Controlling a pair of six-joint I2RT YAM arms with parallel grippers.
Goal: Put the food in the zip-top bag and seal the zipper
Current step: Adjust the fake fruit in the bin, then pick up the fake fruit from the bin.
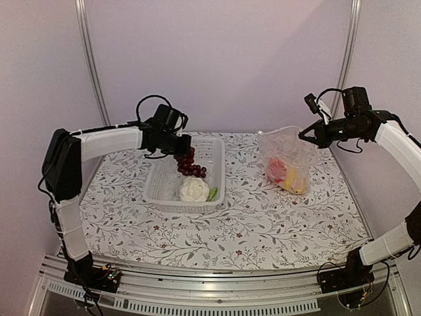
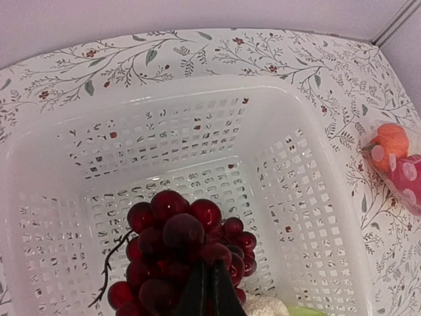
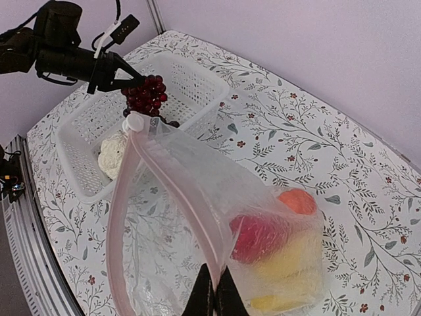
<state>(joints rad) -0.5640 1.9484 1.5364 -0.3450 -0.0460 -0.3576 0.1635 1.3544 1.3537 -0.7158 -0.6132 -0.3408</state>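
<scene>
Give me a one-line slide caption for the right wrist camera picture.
Right gripper pinches the zip-top bag at its zipper while the left gripper holds grapes above the basket.

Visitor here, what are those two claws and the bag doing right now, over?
Left gripper shut on grapes, above the basket. Right gripper shut on zip-top bag rim, mouth open, zipper unsealed. Cauliflower in basket; nothing seen blocking the way.
</scene>
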